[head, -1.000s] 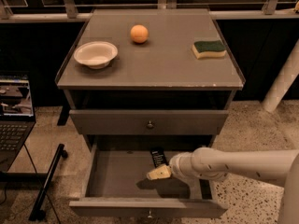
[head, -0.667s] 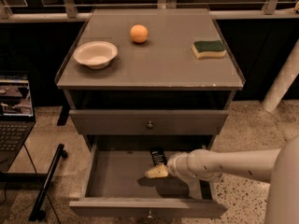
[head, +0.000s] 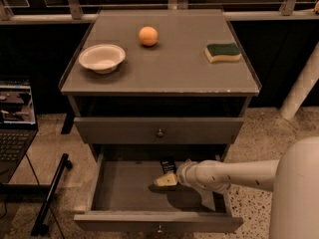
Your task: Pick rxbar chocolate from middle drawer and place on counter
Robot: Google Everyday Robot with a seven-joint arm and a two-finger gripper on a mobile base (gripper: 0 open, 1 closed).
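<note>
Change: the rxbar chocolate (head: 168,164) has not shifted since a second ago. The gripper (head: 166,180) has crept only slightly, and the arm (head: 234,174) now shows more of its big white link at lower right.
Bar: 1, black, lying at the back of the open middle drawer (head: 124,195), about mid-width.
Gripper: 1, inside that drawer, with its tip just in front of the bar. You can't tell if they touch.
Jaws: you can't tell whether they are open or closed, or whether they hold anything.
Drawers: 2 in view. The middle drawer is pulled out and the upper drawer (head: 119,130) is closed. Each has 1 knob.
Counter: 1 grey counter (head: 169,71) above both drawers.
On counter: 1 white bowl (head: 101,58) at left, 1 orange (head: 148,36) at back centre, and 1 green-and-yellow sponge (head: 223,52) at right, all well apart.
Beside cabinet: 1 open laptop (head: 15,118) at far left.
</note>
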